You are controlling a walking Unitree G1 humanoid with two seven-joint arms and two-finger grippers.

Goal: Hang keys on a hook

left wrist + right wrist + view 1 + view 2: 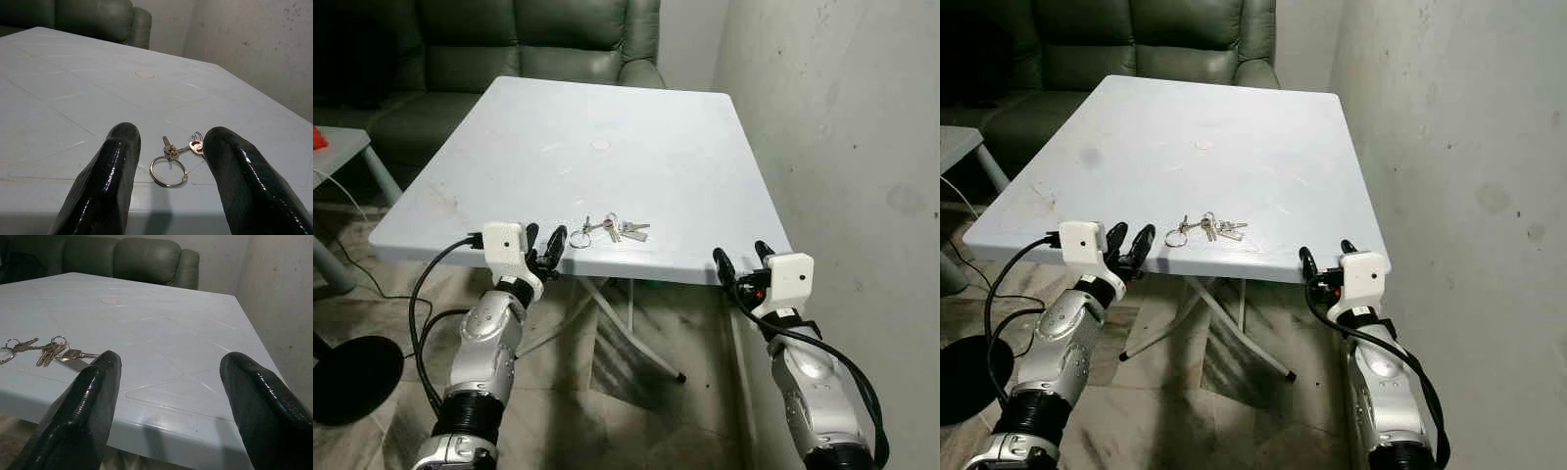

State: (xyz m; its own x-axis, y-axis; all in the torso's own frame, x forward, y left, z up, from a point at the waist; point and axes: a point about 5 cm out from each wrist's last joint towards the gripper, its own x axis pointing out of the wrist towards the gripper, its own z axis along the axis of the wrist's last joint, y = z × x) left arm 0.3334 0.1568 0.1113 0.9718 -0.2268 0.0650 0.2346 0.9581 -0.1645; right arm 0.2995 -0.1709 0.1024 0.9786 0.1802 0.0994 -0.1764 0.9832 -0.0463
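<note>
Keys point(610, 230) lie flat on the table point(607, 117), near its front edge. My left gripper point(546, 242) hovers just short of them at that edge, fingers spread wide and empty. My right gripper point(741, 259) waits at the table's front right corner, also wide open.

The bunch of shiny silver metal keys on a thin wire ring point(610, 230) lies on the pale blue plastic desk point(636, 147), smooth with a soft sheen. Glossy black fingers point(110, 181) look like hard plastic. The far green leather sofa point(538, 39) is creased; the right grey wall point(852, 127) is rough, stained plaster.
</note>
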